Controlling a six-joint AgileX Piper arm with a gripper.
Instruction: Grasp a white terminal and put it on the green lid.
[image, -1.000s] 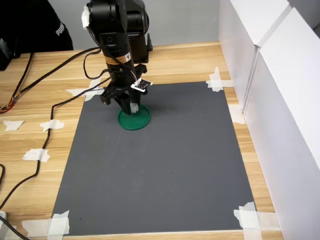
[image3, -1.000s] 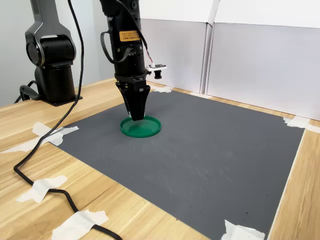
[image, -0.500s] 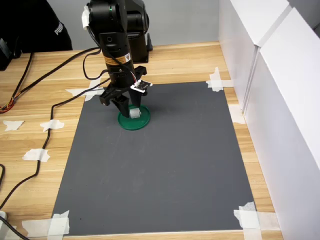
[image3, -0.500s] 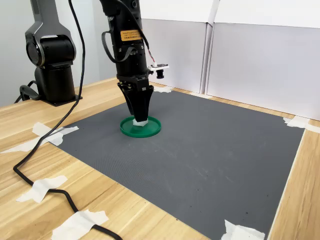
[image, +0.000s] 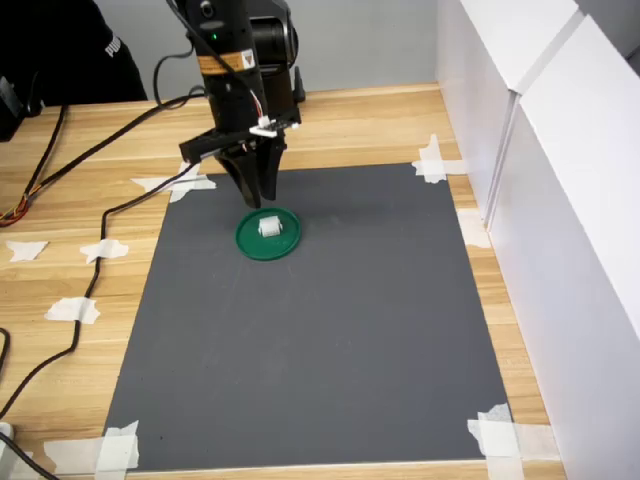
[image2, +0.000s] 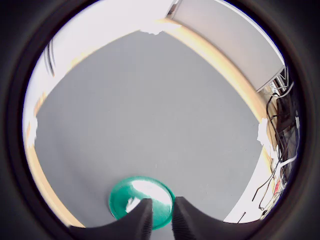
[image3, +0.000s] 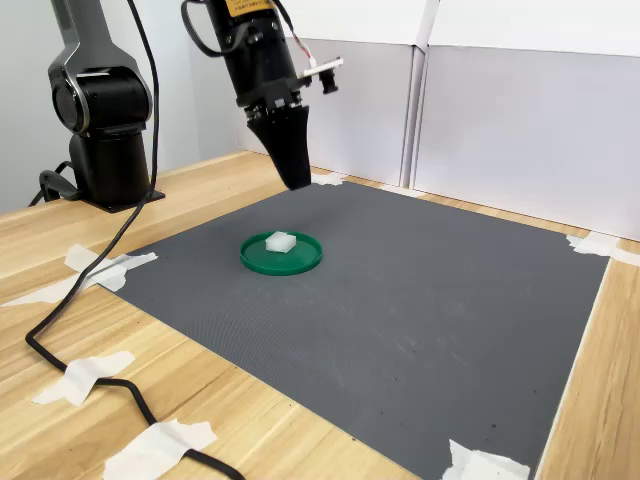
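We saw the white terminal (image3: 281, 241) resting near the green lid's (image3: 306, 263) centre, the gripper (image3: 296, 178) hanging empty at twelve o'clock, jaws barely parted.

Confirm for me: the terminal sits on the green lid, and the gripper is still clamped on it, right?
Not quite. The terminal does sit on the green lid, but the gripper is not clamped on it. Both exterior views show it lifted clear above the lid, empty, with the terminal lying free.
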